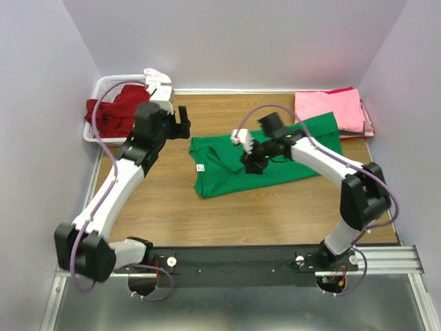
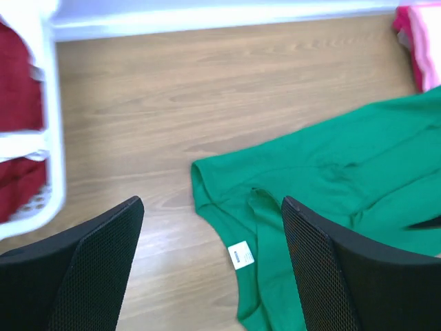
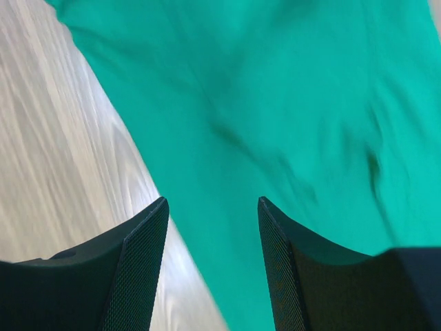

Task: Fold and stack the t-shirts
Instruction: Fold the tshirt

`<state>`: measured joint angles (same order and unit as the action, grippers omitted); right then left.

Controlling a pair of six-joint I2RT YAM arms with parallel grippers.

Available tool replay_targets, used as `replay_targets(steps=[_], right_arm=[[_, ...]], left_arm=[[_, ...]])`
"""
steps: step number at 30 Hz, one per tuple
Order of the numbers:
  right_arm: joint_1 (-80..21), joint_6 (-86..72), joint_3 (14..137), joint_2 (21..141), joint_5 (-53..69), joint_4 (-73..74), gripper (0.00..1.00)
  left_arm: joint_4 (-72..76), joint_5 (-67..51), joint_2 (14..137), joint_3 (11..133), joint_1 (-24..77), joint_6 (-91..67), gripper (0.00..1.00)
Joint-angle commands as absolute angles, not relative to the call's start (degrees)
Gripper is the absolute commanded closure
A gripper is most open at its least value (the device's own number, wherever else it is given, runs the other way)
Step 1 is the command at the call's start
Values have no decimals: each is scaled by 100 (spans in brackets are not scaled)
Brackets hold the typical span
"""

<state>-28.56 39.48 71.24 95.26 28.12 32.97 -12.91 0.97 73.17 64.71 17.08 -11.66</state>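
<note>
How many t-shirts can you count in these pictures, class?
3 visible: green t-shirt mid-table, red t-shirt in the basket, pink t-shirt at the far-right corner; more may hide beneath it.

From above, the right arm [image 1: 320,160] hides the middle of the green t-shirt [image 1: 220,176]. The right wrist view shows it blurred, cut off at top and right. The print on the neck tag [image 2: 240,255] is too small to read. The left wrist view crops the blurred basket [image 2: 52,138] and pink t-shirts [image 2: 431,48].
</note>
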Motion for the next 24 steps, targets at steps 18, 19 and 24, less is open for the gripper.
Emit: replay_targets(steps=[18, 19, 24], right_arm=[[-4377, 3876, 8226, 11100, 844, 3278, 39], [-4377, 3876, 8253, 11127, 783, 3287, 39], [-4377, 3911, 8420, 11285, 598, 3313, 39]], left_arm=[[-562, 948, 5256, 4711, 1626, -914, 13], [-554, 984, 5230, 4711, 1635, -914, 13], [-536, 1055, 5107, 4676, 1626, -932, 13]])
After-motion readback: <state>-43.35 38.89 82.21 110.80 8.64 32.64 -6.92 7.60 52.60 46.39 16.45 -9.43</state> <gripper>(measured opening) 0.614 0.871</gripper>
